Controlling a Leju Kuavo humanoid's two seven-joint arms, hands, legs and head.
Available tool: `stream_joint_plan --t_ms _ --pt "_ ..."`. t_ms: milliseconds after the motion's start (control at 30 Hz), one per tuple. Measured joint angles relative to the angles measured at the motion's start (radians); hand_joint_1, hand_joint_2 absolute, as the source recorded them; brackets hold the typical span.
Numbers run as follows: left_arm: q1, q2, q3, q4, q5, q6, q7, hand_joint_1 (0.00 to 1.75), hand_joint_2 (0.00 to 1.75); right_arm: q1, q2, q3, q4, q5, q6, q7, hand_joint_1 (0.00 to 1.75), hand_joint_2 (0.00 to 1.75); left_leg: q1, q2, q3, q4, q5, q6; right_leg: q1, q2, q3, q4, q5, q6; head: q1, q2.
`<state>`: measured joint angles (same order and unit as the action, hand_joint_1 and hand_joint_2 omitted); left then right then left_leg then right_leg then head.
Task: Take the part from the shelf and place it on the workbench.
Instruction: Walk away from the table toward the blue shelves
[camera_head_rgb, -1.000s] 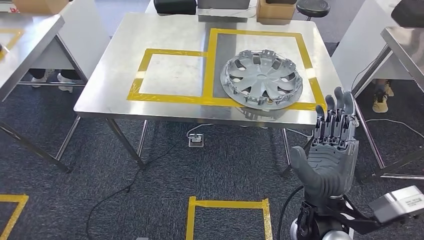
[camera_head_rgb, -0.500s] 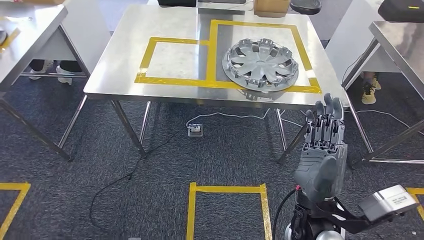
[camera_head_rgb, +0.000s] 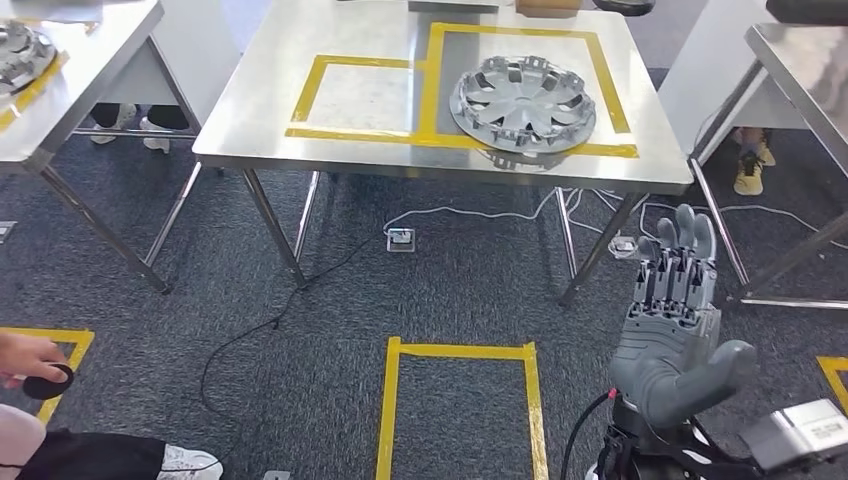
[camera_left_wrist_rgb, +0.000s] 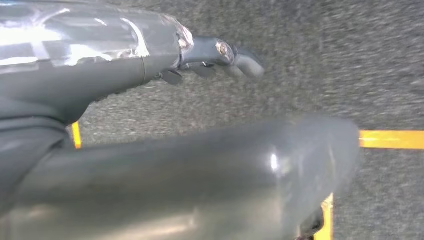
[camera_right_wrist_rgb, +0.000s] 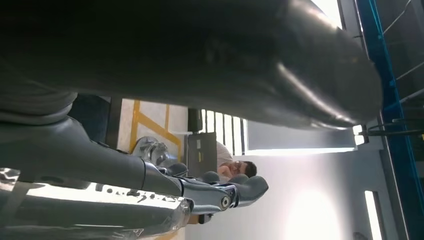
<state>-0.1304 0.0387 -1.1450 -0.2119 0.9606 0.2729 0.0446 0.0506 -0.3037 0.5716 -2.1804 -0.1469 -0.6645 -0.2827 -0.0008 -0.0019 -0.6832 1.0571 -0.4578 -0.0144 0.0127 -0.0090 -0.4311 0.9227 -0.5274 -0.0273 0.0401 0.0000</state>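
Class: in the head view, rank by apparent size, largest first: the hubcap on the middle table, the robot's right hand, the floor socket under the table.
1. Right hand
2. Hubcap
3. Floor socket

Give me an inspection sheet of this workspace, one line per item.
Surface: steel workbench marked with yellow tape rectangles.
Job's things: grey hubcap lies flat on the larger rectangle's near corner, overlapping the tape.
Clutter: another hubcap on the left table.
Hands: right hand raised, fingers extended, holding nothing; left hand hangs over the carpet, empty.
Cables: black cable and white cable across the floor.
Surroundings: person's hand holding a dark disc.
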Motion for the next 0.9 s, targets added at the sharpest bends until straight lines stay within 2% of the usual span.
stream_joint_plan --t_ms 67,100,133,167,200,233,267,300,333,367,433,467,500,567,600,633,667,700,733,767,833,867,900 --pt "0.0 0.003 0.0 0.0 0.0 0.0 0.0 0.0 0.0 0.004 0.0 0.0 0.0 0.0 0.0 0.0 0.0 0.0 0.004 0.0 -0.022 0.11 -0.112 -0.008 -0.002 -0.001 -0.034 0.002 0.029 -0.004 -0.011 0.0" --pt "-0.001 0.004 0.0 0.0 0.0 0.0 0.0 0.0 0.0 0.005 0.0 0.0 0.001 0.0 0.0 0.0 0.0 0.0 0.007 0.0 -0.027 0.172 -0.143 -0.013 -0.001 -0.002 -0.053 0.005 0.042 -0.003 -0.015 0.0" --pt "-0.001 0.005 0.0 0.0 0.0 0.0 0.0 0.0 0.0 0.006 0.0 0.0 0.001 0.0 0.0 0.0 0.0 0.0 0.009 0.001 -0.025 0.221 -0.145 -0.017 -0.002 -0.003 -0.073 0.011 0.054 -0.002 -0.017 0.0" --pt "-0.001 0.006 0.0 0.0 -0.001 0.0 0.0 0.0 0.0 0.007 0.0 0.0 0.001 0.0 0.0 0.0 0.0 0.0 0.01 0.001 -0.012 0.243 -0.122 -0.02 -0.002 -0.003 -0.095 0.019 0.065 0.001 -0.018 0.0" --pt "-0.001 0.007 0.0 0.0 -0.002 0.0 -0.001 0.0 0.0 0.007 0.0 0.0 0.001 0.0 0.0 0.0 0.0 0.0 0.011 0.001 0.016 0.234 -0.089 -0.022 -0.004 -0.003 -0.117 0.03 0.073 0.005 -0.02 0.0" --pt "-0.002 0.008 0.0 0.0 -0.004 0.001 -0.002 0.0 0.0 0.007 0.0 0.0 0.001 0.001 -0.001 0.0 0.0 0.0 0.013 0.001 0.062 0.194 -0.065 -0.024 -0.005 -0.003 -0.138 0.044 0.08 0.009 -0.022 0.0" --pt "-0.003 0.009 0.0 -0.001 -0.007 0.001 -0.003 0.0 0.0 0.007 0.0 0.0 0.0 0.003 -0.001 0.0 0.0 0.0 0.014 0.001 0.119 0.125 -0.065 -0.025 -0.005 -0.003 -0.157 0.059 0.085 0.013 -0.025 0.0" --pt "-0.005 0.011 0.0 -0.001 -0.01 0.001 -0.005 0.0 0.0 0.007 0.0 0.0 -0.001 0.006 -0.001 0.0 0.0 0.0 0.014 0.0 0.173 0.052 -0.083 -0.023 -0.005 -0.003 -0.172 0.073 0.089 0.018 -0.028 0.0" --pt "-0.006 0.012 0.0 -0.002 -0.014 0.001 -0.007 0.0 0.0 0.007 0.0 -0.001 -0.002 0.011 -0.001 0.001 0.0 0.0 0.013 -0.002 0.211 -0.006 -0.107 -0.017 -0.004 -0.003 -0.182 0.084 0.094 0.023 -0.03 0.0" --pt "-0.008 0.013 0.0 -0.002 -0.017 0.001 -0.009 0.0 0.0 0.008 0.001 -0.001 -0.002 0.017 -0.001 0.003 0.0 0.0 0.011 -0.003 0.23 -0.042 -0.126 -0.009 -0.004 -0.003 -0.189 0.09 0.101 0.028 -0.031 0.0" --pt "-0.007 0.014 0.0 -0.003 -0.021 0.001 -0.011 0.0 0.0 0.012 0.001 -0.002 -0.003 0.027 -0.002 0.011 0.0 0.0 0.009 -0.004 0.222 -0.052 -0.122 0.012 -0.007 -0.001 -0.195 0.091 0.116 0.038 -0.031 0.0" --pt "-0.006 0.014 0.0 -0.003 -0.023 0.0 -0.011 0.0 0.0 0.015 0.002 -0.003 -0.003 0.031 -0.002 0.014 0.0 0.0 0.01 -0.003 0.212 -0.052 -0.111 0.02 -0.009 0.002 -0.2 0.098 0.105 0.043 -0.031 0.0" --pt "-0.005 0.014 0.0 -0.003 -0.023 0.0 -0.01 0.0 0.0 0.018 0.002 -0.005 -0.002 0.034 -0.002 0.017 0.0 0.0 0.011 -0.002 0.2 -0.052 -0.098 0.028 -0.011 0.005 -0.208 0.121 0.072 0.05 -0.029 0.0" --pt "-0.005 0.013 0.0 -0.005 -0.025 0.0 -0.009 0.0 0.0 0.023 0.003 -0.008 -0.002 0.04 -0.002 0.02 0.0 0.0 0.011 0.0 0.169 -0.052 -0.072 0.036 -0.015 0.007 -0.226 0.219 -0.036 0.062 -0.023 0.0" --pt "-0.005 0.012 0.0 -0.006 -0.026 -0.001 -0.008 0.0 0.0 0.025 0.004 -0.009 -0.002 0.044 -0.002 0.022 0.0 0.0 0.01 0.0 0.153 -0.051 -0.059 0.038 -0.016 0.007 -0.232 0.282 -0.079 0.065 -0.019 0.0" --pt "-0.004 0.012 0.0 -0.007 -0.027 -0.001 -0.007 0.0 0.0 0.028 0.004 -0.009 -0.002 0.048 -0.002 0.024 0.0 0.0 0.009 0.0 0.136 -0.051 -0.046 0.038 -0.016 0.007 -0.23 0.331 -0.096 0.065 -0.014 0.0" --pt "-0.004 0.011 0.0 -0.007 -0.028 -0.001 -0.006 0.0 0.0 0.03 0.004 -0.009 -0.002 0.05 -0.002 0.026 0.0 0.0 0.007 0.0 0.119 -0.05 -0.033 0.038 -0.016 0.007 -0.218 0.354 -0.089 0.062 -0.008 0.0" --pt "-0.003 0.011 0.0 -0.007 -0.028 -0.002 -0.004 0.0 0.0 0.032 0.004 -0.01 -0.002 0.053 -0.002 0.028 0.0 0.0 0.004 0.001 0.103 -0.05 -0.021 0.037 -0.015 0.008 -0.192 0.344 -0.064 0.057 -0.002 0.0" --pt "-0.003 0.011 0.0 -0.007 -0.028 -0.002 -0.003 0.0 0.0 0.033 0.004 -0.01 -0.003 0.054 -0.002 0.028 0.0 0.0 0.002 0.001 0.089 -0.05 -0.009 0.036 -0.013 0.008 -0.152 0.299 -0.035 0.049 0.002 0.0" --pt "-0.003 0.01 0.0 -0.008 -0.028 -0.003 -0.003 0.0 0.0 0.033 0.005 -0.012 -0.004 0.055 -0.002 0.029 0.0 0.0 0.0 0.001 0.079 -0.05 0.001 0.035 -0.009 0.009 -0.099 0.229 -0.018 0.038 0.005 0.0" --pt "-0.004 0.006 0.0 -0.008 -0.029 -0.006 -0.002 0.0 0.0 0.033 0.006 -0.015 -0.01 0.06 -0.002 0.03 0.0 0.0 -0.003 0.002 0.066 -0.05 0.022 0.028 0.0 0.009 -0.004 0.081 -0.022 0.018 0.006 0.0" --pt "-0.004 0.005 0.0 -0.009 -0.029 -0.007 -0.002 0.0 0.0 0.033 0.007 -0.017 -0.013 0.062 -0.002 0.032 0.0 0.0 -0.002 0.003 0.061 -0.051 0.032 0.023 0.004 0.009 0.021 0.036 -0.031 0.011 0.006 0.0" --pt "-0.003 0.004 0.0 -0.009 -0.029 -0.009 -0.002 0.0 0.0 0.033 0.007 -0.017 -0.015 0.064 -0.002 0.034 0.0 0.0 -0.002 0.004 0.057 -0.053 0.042 0.016 0.006 0.009 0.027 0.013 -0.033 0.008 0.007 0.0"
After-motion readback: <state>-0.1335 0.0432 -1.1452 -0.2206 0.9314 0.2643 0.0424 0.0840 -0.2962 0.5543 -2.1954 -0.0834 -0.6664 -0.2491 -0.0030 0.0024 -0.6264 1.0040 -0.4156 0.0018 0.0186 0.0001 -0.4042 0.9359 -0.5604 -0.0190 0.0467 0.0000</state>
